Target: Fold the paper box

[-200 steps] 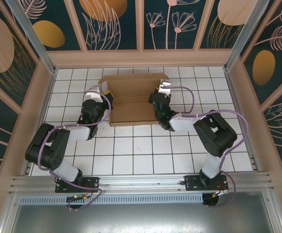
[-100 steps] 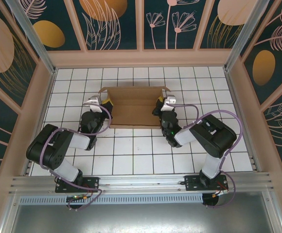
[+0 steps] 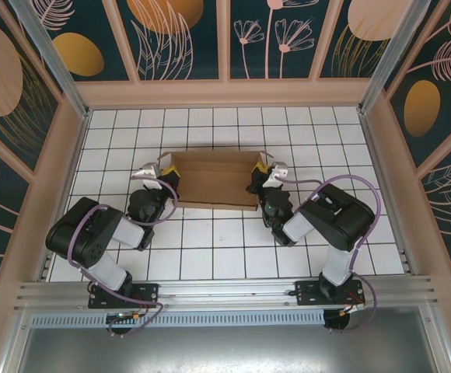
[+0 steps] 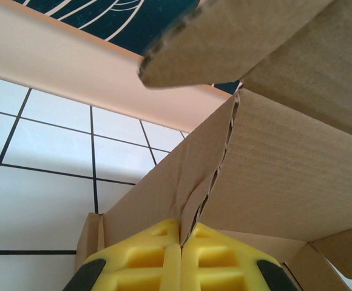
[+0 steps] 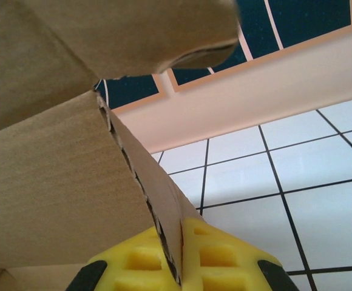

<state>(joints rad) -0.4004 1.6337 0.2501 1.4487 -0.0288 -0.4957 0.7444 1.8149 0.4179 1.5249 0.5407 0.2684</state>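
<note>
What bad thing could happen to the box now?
The paper box is pinched only at its thin side edges by the yellow pads of both jaws, so it might slip free. The cardboard by the left jaws looks creased and split at a fold, so pulling harder could tear it.

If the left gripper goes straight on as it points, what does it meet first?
The paper box: the left gripper is shut on its wall, so it would probably push into that cardboard.
</note>
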